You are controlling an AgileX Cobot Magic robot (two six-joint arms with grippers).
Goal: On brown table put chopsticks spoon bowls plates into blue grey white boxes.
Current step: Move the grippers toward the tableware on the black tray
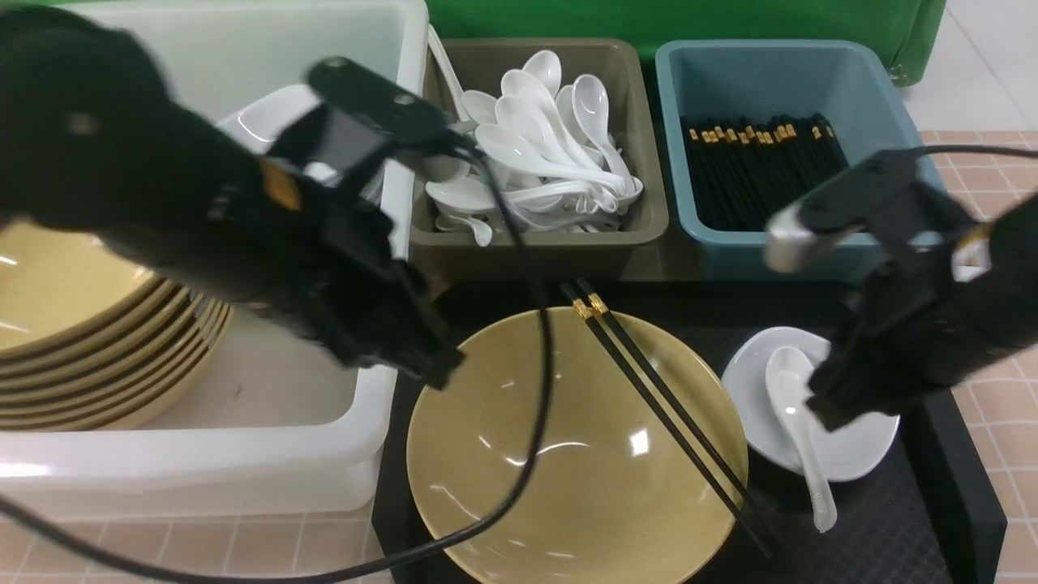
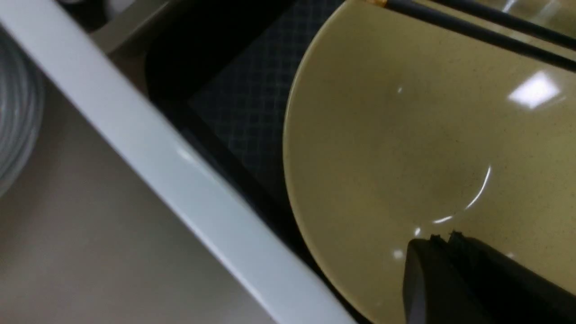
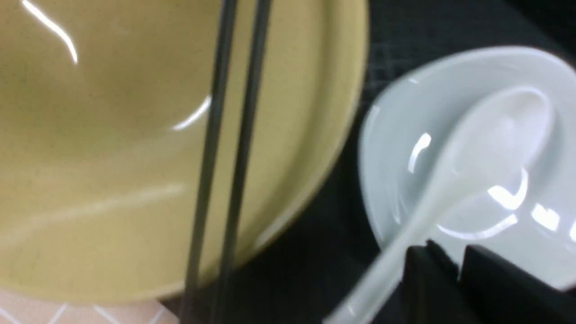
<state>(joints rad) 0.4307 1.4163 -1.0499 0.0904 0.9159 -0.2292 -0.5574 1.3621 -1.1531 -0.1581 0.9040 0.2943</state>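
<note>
White tub: the white tub along the table's left edge already holds a stack of bowls. There are nested plates toward its far wall.
Grey box: the grey box sits mid far edge, heaped with spoons.
Blue box: the blue box is at the far right corner, with a layer of black sticks across its floor.
Left to sort: one place setting remains on the black tray at the near edge of the brown table.
- A bowl fills the tray's left half.
- The chopsticks lie slantwise across the bowl, resting on its rim.
- A plate sits by the tray's right edge.
- A spoon lies in the plate, with its handle out over the near rim.

Left gripper: the left gripper has its jaws pressed together and carries nothing. It hangs over the bowl's left rim, close to the tub wall.
Right gripper: the right gripper shows only a thin slit between its jaws, with nothing in it. Its tips are above the plate, just beside the spoon. Whether it touches the spoon cannot be told.
Progress, judged: the bulk looks sorted, with four items left on the tray.
Next, judged: the spoon is the likely pick for the right arm. The jaws would need to widen first.
</note>
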